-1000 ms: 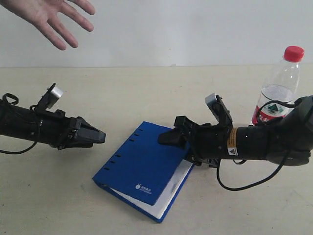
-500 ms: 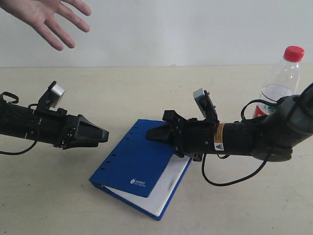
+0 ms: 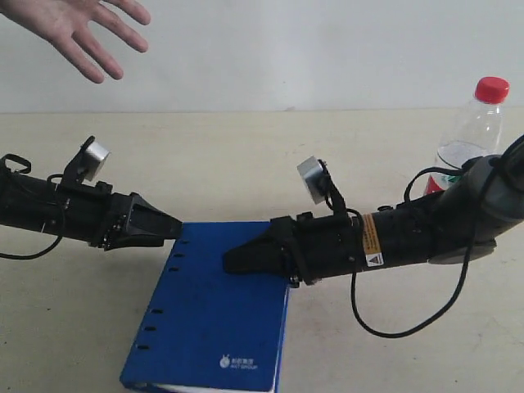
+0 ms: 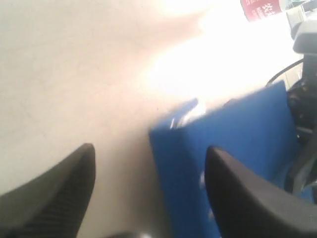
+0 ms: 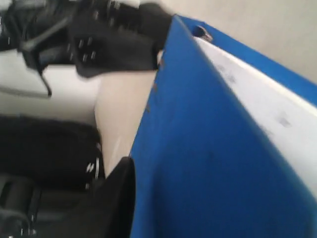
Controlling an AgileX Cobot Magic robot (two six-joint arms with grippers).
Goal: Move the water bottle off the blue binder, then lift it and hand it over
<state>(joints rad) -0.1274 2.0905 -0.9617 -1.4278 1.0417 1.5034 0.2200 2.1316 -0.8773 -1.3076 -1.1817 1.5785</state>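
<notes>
On the bench, pinching the blue binder in the part-closed right claw, with left claw gaping empty and water bottle standing clear behind, likely needing next a lift toward the hand.

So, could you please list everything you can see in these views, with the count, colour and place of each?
water bottle: one, clear with a red cap and a red-and-white label, upright on the table at far right, off the binder.
blue binder: one, deep blue with white pages, on the table at centre front.
table: one, beige, under everything.
wall: one, white, behind the table.
person's hand: one, open, upper left.
left gripper: one, black, open, at the binder's corner.
right gripper: one, black, closed on the binder's edge.
</notes>
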